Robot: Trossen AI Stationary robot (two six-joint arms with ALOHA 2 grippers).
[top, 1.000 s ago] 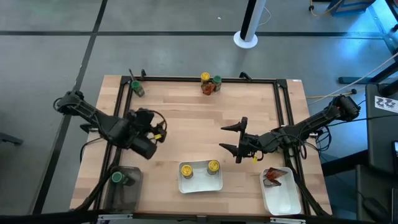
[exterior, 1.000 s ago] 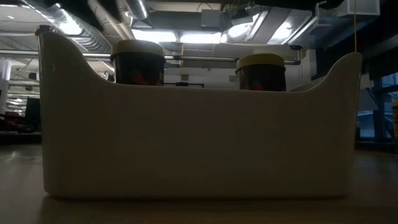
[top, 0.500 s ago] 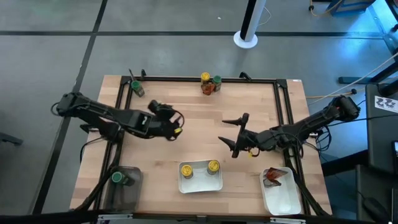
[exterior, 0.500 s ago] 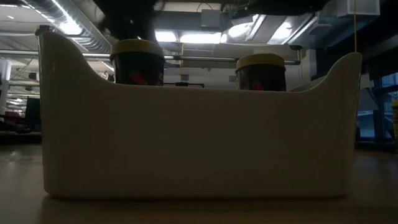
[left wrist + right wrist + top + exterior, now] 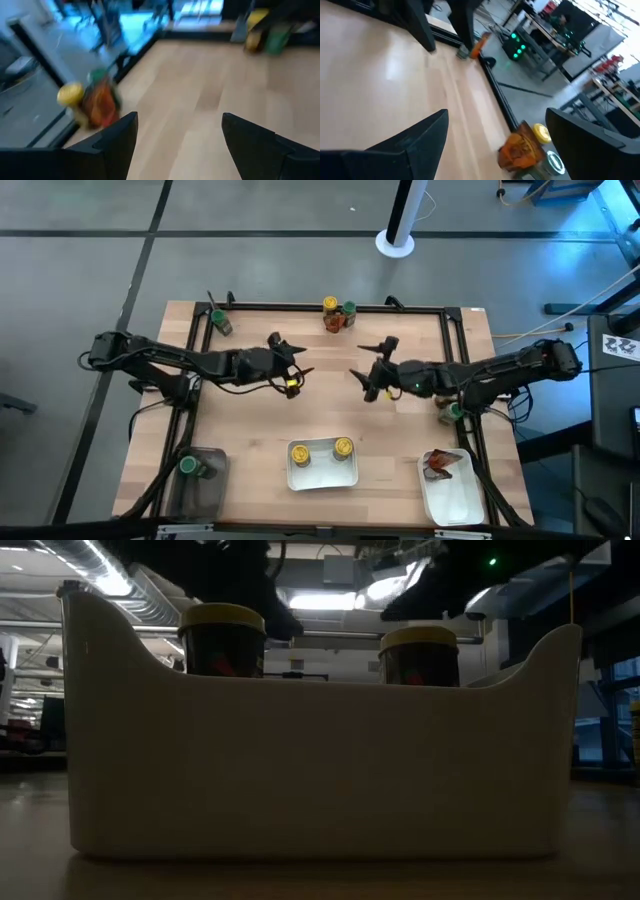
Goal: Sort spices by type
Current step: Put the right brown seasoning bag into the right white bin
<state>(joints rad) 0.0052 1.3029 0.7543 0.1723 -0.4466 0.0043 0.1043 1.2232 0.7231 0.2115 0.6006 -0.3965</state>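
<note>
Facing across bare mid-table wood, left gripper [image 5: 292,358] and right gripper [image 5: 371,366] hover, fingers spread, empty.

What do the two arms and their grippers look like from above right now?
Both arms are dark, slim and jointed, with black cables looping along them. The left gripper carries a small yellow tag near its two dark, pointed fingers; the right gripper has matching dark fingers.

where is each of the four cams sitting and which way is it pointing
High view: overhead, straight down on the wooden table; both dark arms, left gripper and right gripper open.
Low view: table-top height behind the white rectangular tray; arms dark above.
Left wrist view: past its fingers toward the yellow-capped jar.
Right wrist view: past its fingers, same jar.
Shared: that far-edge cluster in three views.
</note>
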